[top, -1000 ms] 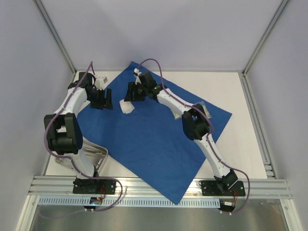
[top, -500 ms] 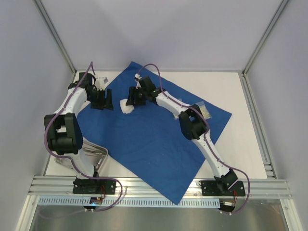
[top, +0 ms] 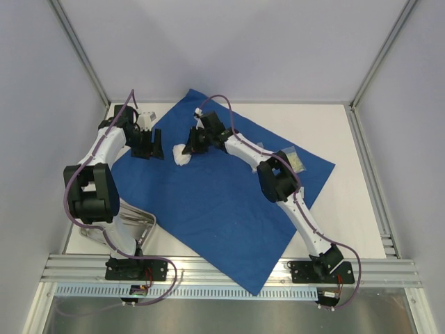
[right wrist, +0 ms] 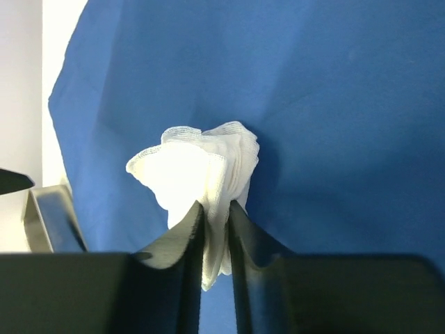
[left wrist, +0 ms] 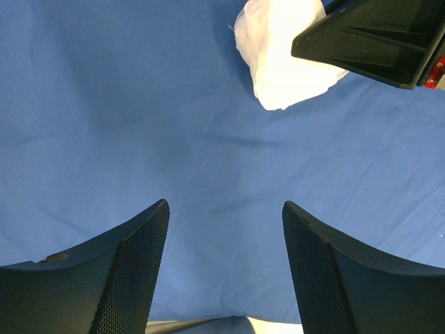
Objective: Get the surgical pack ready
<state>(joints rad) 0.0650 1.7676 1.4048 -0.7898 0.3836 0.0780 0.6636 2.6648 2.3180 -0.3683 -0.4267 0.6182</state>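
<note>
The surgical pack's blue drape (top: 222,202) lies spread flat on the white table, one corner pointing to the back. A crumpled white gauze wad (top: 182,156) rests on its back-left part. My right gripper (top: 189,147) reaches across and is shut on the gauze (right wrist: 195,167), which bulges out beyond its narrow jaws (right wrist: 215,207). My left gripper (top: 149,145) hangs open just left of the gauze, over the drape (left wrist: 139,104), with nothing between its fingers (left wrist: 226,205). In the left wrist view the gauze (left wrist: 281,49) and a finger of the right gripper (left wrist: 368,45) show at the top right.
A steel tray (top: 135,226) sits off the drape by the left arm's base, and its edge shows in the right wrist view (right wrist: 49,219). A small clear packet (top: 295,160) lies on the drape's right corner. Bare white table (top: 341,132) lies to the back right.
The right gripper has come down and closed on the gauze. The left arm has not moved.
</note>
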